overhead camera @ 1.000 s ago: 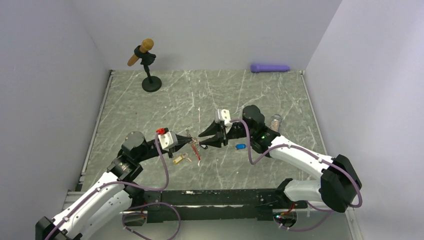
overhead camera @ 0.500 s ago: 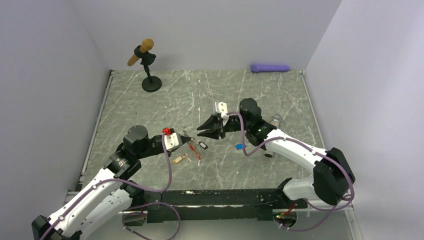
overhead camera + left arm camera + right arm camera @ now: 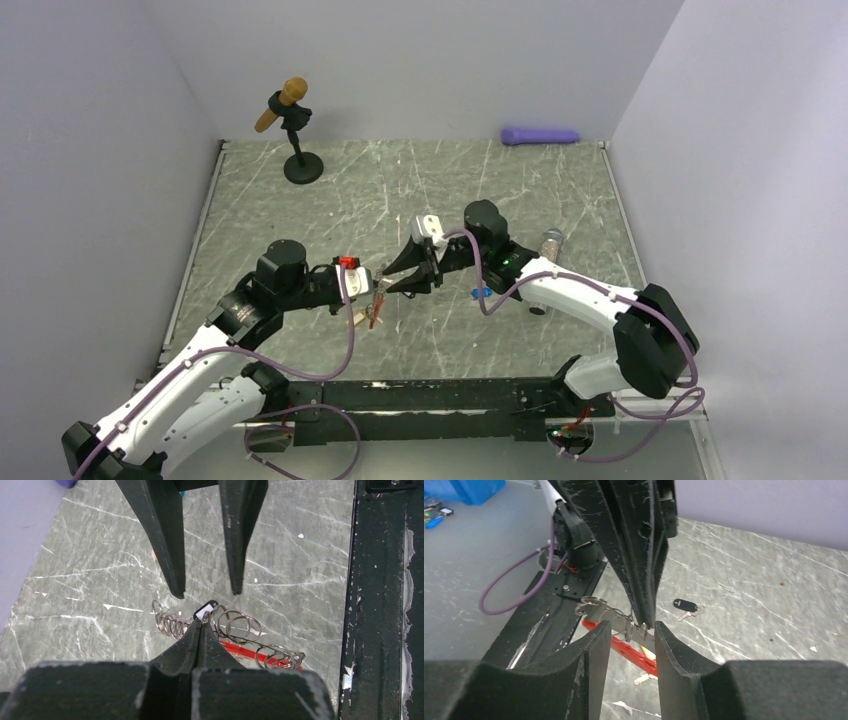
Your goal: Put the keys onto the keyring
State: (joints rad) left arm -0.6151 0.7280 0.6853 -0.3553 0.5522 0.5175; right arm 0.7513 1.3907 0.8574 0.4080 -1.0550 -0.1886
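Note:
My left gripper (image 3: 378,287) (image 3: 202,622) is shut on a silver ring of the keyring (image 3: 240,628). The keyring's red clip (image 3: 374,315) (image 3: 629,652) hangs below it, well above the table. My right gripper (image 3: 393,280) (image 3: 630,627) is open, and its two fingers (image 3: 175,580) point at the left fingertips from just in front, holding nothing. A yellow-tagged key (image 3: 356,318) (image 3: 650,654) lies under the clip. A black-tagged key (image 3: 685,605) rests on the table nearby, and a blue-tagged key (image 3: 481,293) lies to the right, beside the right arm.
A microphone on a black stand (image 3: 292,130) stands at the back left. A purple cylinder (image 3: 540,135) lies along the back wall. A small grey cylinder (image 3: 550,241) sits behind the right arm. The black base rail (image 3: 450,395) runs along the near edge.
My left gripper held the keyring roughly in place. My right gripper drew back, then followed, and now faces the left fingertips again with its jaws open.

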